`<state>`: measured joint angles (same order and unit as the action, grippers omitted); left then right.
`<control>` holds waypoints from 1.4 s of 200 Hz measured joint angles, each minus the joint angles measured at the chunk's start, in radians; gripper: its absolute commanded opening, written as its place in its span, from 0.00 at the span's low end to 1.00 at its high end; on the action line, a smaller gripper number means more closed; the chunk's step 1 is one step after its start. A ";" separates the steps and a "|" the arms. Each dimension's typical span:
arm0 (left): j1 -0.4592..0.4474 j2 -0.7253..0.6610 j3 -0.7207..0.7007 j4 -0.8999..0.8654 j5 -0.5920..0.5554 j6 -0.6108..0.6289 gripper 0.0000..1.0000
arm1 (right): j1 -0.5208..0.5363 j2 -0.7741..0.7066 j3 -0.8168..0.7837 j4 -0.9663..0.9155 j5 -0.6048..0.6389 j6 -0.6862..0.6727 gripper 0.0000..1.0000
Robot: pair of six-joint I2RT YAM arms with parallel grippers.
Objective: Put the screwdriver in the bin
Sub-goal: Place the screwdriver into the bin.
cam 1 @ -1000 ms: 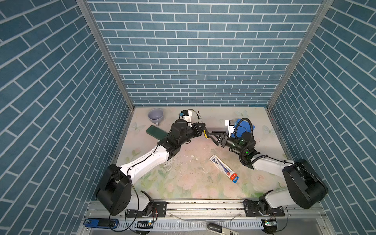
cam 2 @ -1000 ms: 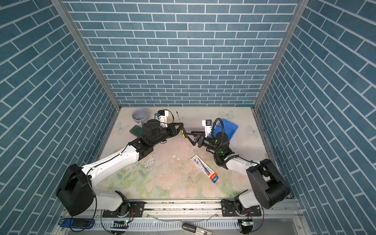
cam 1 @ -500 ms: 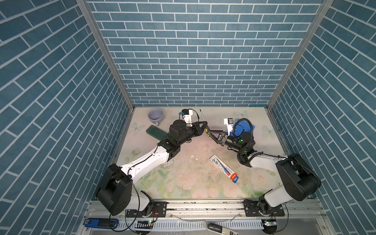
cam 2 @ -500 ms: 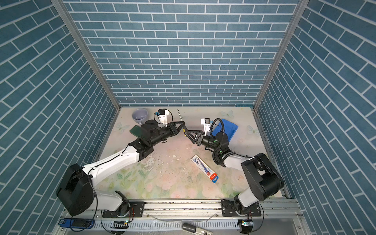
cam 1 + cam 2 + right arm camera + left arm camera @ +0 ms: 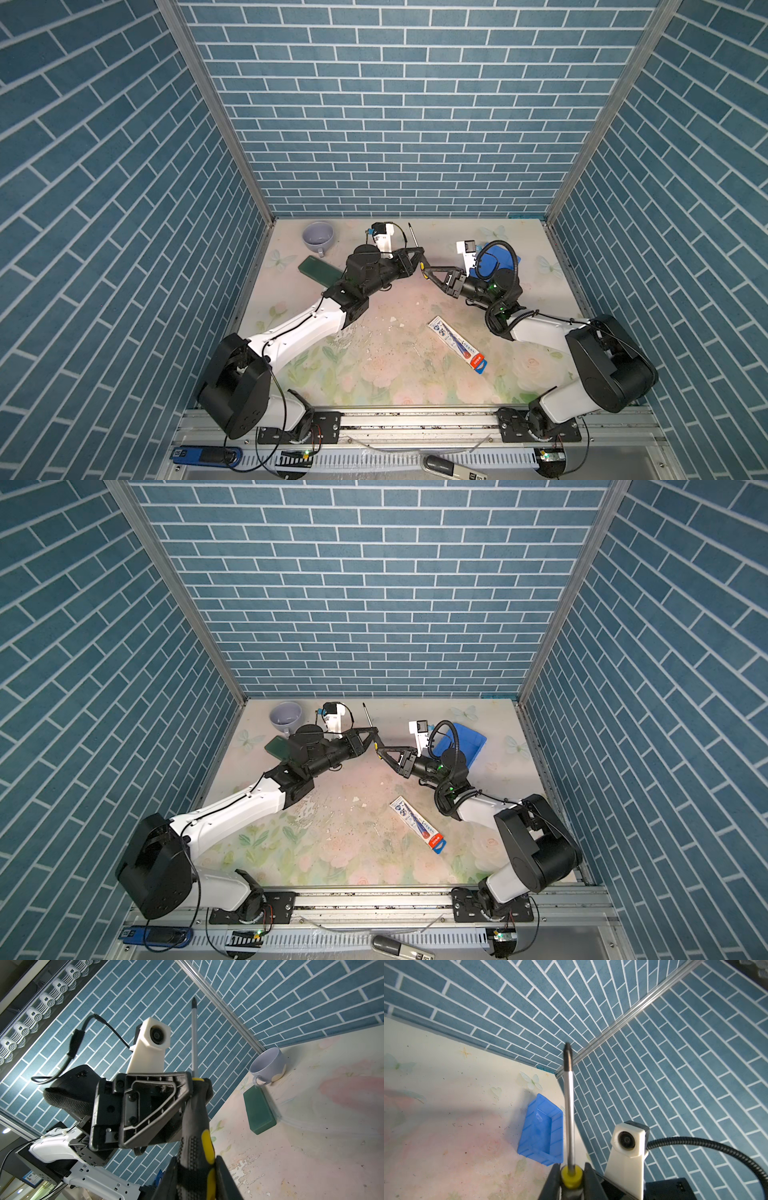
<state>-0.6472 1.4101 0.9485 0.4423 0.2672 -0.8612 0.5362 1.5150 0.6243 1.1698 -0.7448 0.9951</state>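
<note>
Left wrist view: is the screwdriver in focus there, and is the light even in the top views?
In the left wrist view the screwdriver is close to the lens and soft, with a bright streak along its shaft, while the bin is sharper and the brick lines bend; in both top views the table is evenly lit, with only faint shadows.

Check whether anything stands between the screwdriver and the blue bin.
No loose object does. The black-and-yellow-handled screwdriver is held in the air by the right gripper, and the shallow blue plastic bin lies on the table just beyond that arm's wrist. Only the jaws of both grippers, the left one's flanking the yellow collar, hem it in.
</note>
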 measured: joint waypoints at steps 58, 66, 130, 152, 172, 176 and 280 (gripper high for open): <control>-0.003 -0.019 -0.042 0.008 -0.042 0.081 0.96 | -0.016 -0.063 -0.011 -0.122 0.079 -0.063 0.05; -0.005 -0.034 -0.055 0.003 -0.053 0.122 0.99 | -0.024 -0.083 -0.018 -0.147 0.100 -0.084 0.05; -0.011 -0.145 -0.224 0.111 -0.058 0.539 1.00 | -0.079 -0.286 -0.037 -0.499 0.348 -0.298 0.01; -0.017 -0.138 -0.245 0.124 -0.028 0.666 1.00 | -0.091 -0.360 -0.037 -0.629 0.472 -0.365 0.00; -0.035 -0.132 -0.244 0.135 0.009 0.769 1.00 | -0.105 -0.410 -0.036 -0.747 0.584 -0.414 0.00; -0.040 -0.129 -0.244 0.140 0.017 0.788 1.00 | -0.108 -0.417 -0.036 -0.773 0.605 -0.425 0.00; -0.163 0.040 -0.175 0.086 0.098 1.046 1.00 | -0.261 -0.333 0.107 -1.227 0.936 -0.541 0.00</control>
<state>-0.8104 1.4502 0.7731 0.5282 0.3653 0.1844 0.2752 1.1824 0.7315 -0.0574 0.1909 0.4541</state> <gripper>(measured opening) 0.996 0.263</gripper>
